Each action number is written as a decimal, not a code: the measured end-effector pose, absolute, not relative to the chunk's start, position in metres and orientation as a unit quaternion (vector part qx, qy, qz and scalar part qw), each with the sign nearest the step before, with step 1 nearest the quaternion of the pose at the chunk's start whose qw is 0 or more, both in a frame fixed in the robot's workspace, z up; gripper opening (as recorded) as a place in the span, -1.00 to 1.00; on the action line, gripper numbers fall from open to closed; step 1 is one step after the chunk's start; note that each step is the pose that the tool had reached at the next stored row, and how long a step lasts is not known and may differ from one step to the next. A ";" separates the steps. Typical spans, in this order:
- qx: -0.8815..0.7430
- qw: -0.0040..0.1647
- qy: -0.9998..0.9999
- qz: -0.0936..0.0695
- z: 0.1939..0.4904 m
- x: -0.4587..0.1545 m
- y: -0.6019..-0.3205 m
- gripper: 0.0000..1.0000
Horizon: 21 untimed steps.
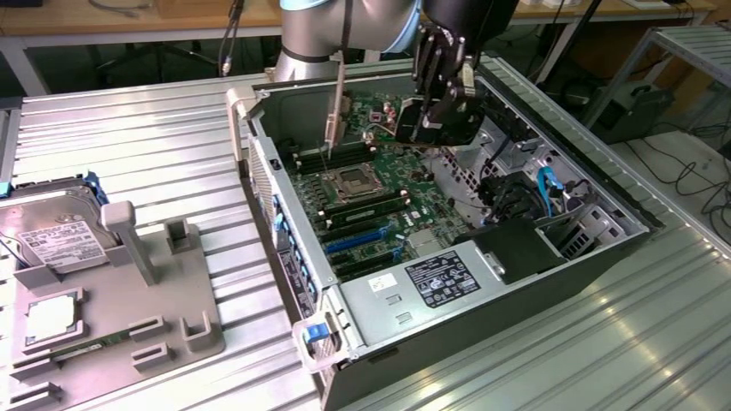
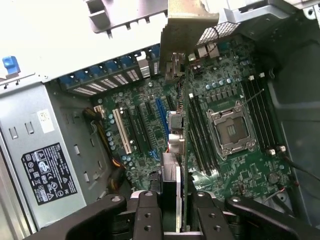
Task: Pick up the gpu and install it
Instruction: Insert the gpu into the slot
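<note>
Edgewise, the hand [image 2: 175, 205] grips the gpu [image 2: 175, 127] above the motherboard [image 2: 235, 90], clear of walls [image 1: 260, 163].

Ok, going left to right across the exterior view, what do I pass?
In order: hard drive → grey parts holder → CPU socket on the motherboard → hand, shut on the gpu → blue cables inside the case.
</note>
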State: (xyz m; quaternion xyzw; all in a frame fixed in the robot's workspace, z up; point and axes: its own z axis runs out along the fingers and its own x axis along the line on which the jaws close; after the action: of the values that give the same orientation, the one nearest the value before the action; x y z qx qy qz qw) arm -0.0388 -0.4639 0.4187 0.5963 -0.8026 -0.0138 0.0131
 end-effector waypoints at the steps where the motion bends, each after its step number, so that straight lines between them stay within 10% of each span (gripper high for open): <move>1: 0.601 0.013 -0.799 -0.014 0.419 -0.039 -0.464 -0.44; 21: 0.689 0.015 -0.724 -0.012 0.414 -0.039 -0.464 -0.44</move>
State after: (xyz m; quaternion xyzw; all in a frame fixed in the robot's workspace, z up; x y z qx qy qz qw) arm -0.0388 -0.4644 0.4143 0.6890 -0.7245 -0.0120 0.0147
